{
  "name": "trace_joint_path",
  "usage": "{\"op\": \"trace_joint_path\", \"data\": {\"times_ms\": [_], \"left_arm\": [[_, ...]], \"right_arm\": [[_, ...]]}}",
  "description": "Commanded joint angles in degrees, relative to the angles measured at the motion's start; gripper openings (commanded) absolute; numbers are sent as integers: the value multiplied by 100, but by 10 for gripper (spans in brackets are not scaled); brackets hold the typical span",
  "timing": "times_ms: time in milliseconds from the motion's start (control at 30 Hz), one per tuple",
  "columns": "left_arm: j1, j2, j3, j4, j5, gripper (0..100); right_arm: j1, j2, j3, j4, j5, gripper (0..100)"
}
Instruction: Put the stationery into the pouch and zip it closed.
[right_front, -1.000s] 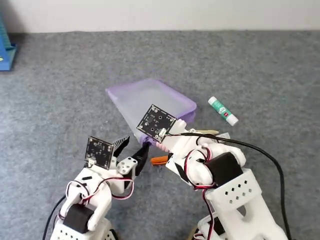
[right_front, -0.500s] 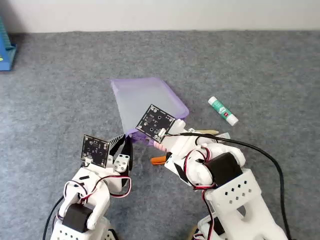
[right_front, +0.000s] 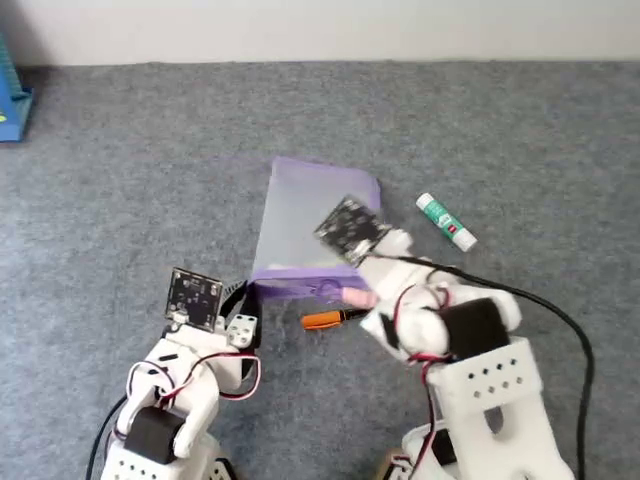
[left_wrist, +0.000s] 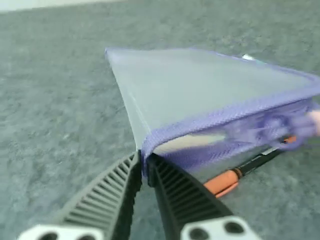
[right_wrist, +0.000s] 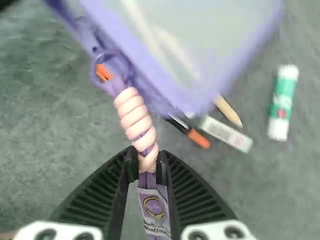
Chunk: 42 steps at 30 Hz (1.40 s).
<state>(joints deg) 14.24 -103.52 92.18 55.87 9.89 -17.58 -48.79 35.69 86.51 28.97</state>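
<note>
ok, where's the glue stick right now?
High view: the glue stick lies on the grey carpet on the right side, just right of the purple pouch, apart from it.

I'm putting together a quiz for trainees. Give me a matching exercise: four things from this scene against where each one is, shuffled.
Things:
1 glue stick
2 pink coiled pull
3 pouch corner
4 orange pen

Places:
a gripped in the right claw
b lying well clear of the pouch
c pinched in the left claw
d lying close by the pouch's edge

Pairs: 1-b, 2-a, 3-c, 4-d
</note>
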Motion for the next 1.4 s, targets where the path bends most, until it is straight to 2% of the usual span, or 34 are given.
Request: {"op": "trace_joint_path", "data": {"times_ms": [0, 133, 267, 433, 600, 767, 900, 967, 1167, 1367], "left_arm": [[-563, -62, -92, 105, 18, 12], [-862, -62, -101, 105, 9, 12], [-870, -62, -119, 185, -88, 12], [-598, -62, -312, 352, -141, 15], [-9, -62, -277, 316, -123, 70], [79, -62, -154, 316, -114, 126], [79, -62, 207, 308, -114, 128], [70, -62, 409, 308, -114, 130], [79, -62, 435, 308, -158, 154], [123, -44, 426, -167, -158, 207]], "right_arm": [[725, -171, -246, 66, 299, 8], [1297, -171, -246, 57, 554, 8], [1824, -171, -264, -4, 791, 8], [1912, -171, -589, 57, 844, 8], [1525, -127, -826, 163, 862, 8], [769, -119, -791, 558, 651, 15], [145, -119, -466, 629, -105, 133], [84, -119, -369, 576, -378, 173], [75, -110, -325, 514, -466, 127], [57, -110, 88, -119, -492, 122]]}}
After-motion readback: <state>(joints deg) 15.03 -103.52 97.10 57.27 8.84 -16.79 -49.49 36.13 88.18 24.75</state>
